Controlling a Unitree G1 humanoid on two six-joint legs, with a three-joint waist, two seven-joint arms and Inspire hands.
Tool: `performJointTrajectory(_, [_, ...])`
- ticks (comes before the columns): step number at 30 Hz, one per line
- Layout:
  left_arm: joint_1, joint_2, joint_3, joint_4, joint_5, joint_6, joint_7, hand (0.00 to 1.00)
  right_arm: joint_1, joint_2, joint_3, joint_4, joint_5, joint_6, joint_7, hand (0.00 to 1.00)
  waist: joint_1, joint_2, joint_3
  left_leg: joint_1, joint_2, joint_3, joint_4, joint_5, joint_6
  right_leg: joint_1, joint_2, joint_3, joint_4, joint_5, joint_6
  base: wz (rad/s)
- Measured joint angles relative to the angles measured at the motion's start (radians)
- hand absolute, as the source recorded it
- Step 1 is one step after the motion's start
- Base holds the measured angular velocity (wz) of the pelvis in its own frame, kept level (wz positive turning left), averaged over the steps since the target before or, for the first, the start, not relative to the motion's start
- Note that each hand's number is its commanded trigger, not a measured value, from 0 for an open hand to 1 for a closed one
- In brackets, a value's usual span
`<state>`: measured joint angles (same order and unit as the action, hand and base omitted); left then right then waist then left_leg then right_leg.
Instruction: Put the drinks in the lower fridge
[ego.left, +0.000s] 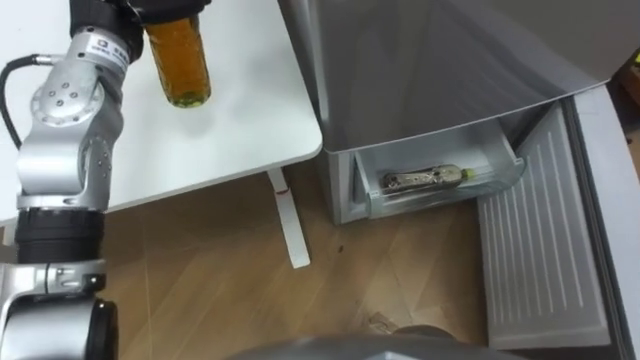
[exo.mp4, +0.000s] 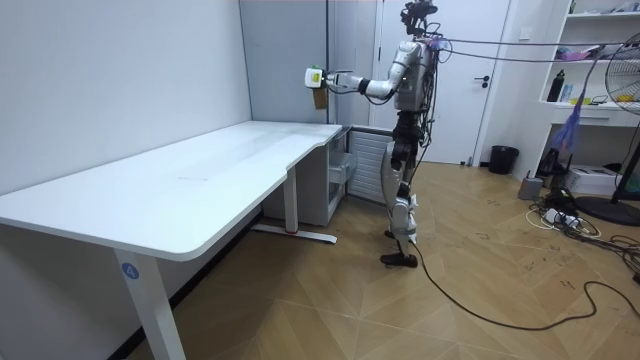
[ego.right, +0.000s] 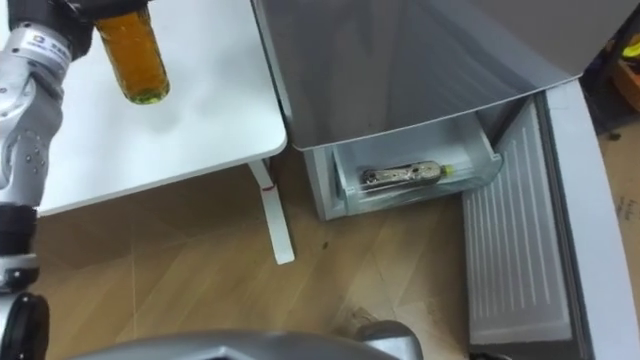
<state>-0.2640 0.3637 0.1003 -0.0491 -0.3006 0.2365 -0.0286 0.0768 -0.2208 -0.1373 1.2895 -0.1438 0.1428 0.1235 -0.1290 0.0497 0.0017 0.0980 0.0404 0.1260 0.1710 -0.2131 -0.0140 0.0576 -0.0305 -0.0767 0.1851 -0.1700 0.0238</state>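
Left hand (ego.left: 165, 8) raised above the white desk (ego.left: 240, 110), fingers closed round the top of an amber drink bottle (ego.left: 180, 62) (the grip is partly cut off by the upper edge). A second bottle (ego.left: 425, 180) lies on its side in the open lower drawer (ego.left: 500, 160) of the fridge (ego.left: 450, 50), beside the swung-open door (ego.left: 540, 250). The robot stands before the fridge, at the desk's far end.

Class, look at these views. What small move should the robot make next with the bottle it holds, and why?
Probably swing the left hand and its amber bottle to the robot's right, off the white table and toward the lower drawer. The bottle hangs above the tabletop, gripped at its top, while the drawer stands pulled out with a second bottle lying inside.
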Motion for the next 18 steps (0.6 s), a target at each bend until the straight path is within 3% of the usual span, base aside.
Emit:
performJointTrajectory(5, [0.059, -0.002, -0.012, -0.110, -0.002, 0.000, 0.015, 1.00, -0.017, 0.001, 0.033, -0.006, 0.011, -0.003, -0.014, 0.00, 0.003, -0.003, 0.0023, 0.004, 0.000, -0.017, 0.000, 0.000, 0.000, 0.012, -0.001, -0.013, 0.000, 0.000, 0.000, 0.09])
performJointTrajectory(7, [0.077, -0.008, -0.025, -0.148, -0.002, 0.000, 0.015, 1.00, -0.015, 0.002, 0.044, -0.008, 0.042, -0.011, -0.019, 0.00, 0.019, -0.006, 0.0044, 0.002, 0.000, -0.020, 0.000, 0.000, 0.000, 0.012, -0.001, -0.018, -0.001, 0.000, 0.000, 0.06])
performJointTrajectory(10, [0.078, -0.042, -0.028, -0.160, -0.002, 0.000, 0.014, 1.00, -0.016, 0.003, 0.070, -0.009, 0.083, -0.012, -0.020, 0.00, 0.044, -0.007, 0.0051, 0.002, -0.001, -0.021, 0.002, 0.000, 0.000, 0.015, -0.002, -0.020, -0.001, 0.000, 0.000, 0.00])
performJointTrajectory(15, [0.099, -0.052, -0.029, -0.214, -0.024, -0.003, 0.017, 1.00, -0.023, 0.004, 0.135, -0.023, 0.148, -0.019, -0.017, 0.00, 0.059, -0.019, 0.0108, -0.019, -0.003, -0.034, 0.016, 0.000, 0.000, 0.009, -0.005, -0.037, -0.004, -0.003, -0.003, 0.10])
performJointTrajectory(18, [0.125, -0.103, -0.047, -0.239, -0.034, -0.018, 0.002, 1.00, -0.023, 0.004, 0.167, -0.042, 0.148, -0.019, -0.020, 0.00, 0.088, -0.026, 0.0134, -0.025, -0.003, -0.042, 0.021, 0.000, -0.001, 0.009, -0.005, -0.040, -0.003, -0.004, -0.005, 0.05])
